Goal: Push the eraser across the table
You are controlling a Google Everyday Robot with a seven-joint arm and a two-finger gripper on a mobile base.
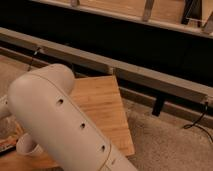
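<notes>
The table [105,107] has a light bamboo plank top and stands at the lower middle of the camera view. A big cream arm link [55,120] lies across its left half and hides most of it. The gripper is not in view; it is beyond the arm at the lower left, hidden or out of frame. A whitish cup stands partly hidden by the link. A small dark thing [7,144] lies at the left edge; I cannot tell whether it is the eraser.
A long grey rail [125,70] runs diagonally behind the table, with a dark recess above it. Speckled carpet floor [170,142] lies to the right of the table. A black cable [197,122] trails on the floor at the far right.
</notes>
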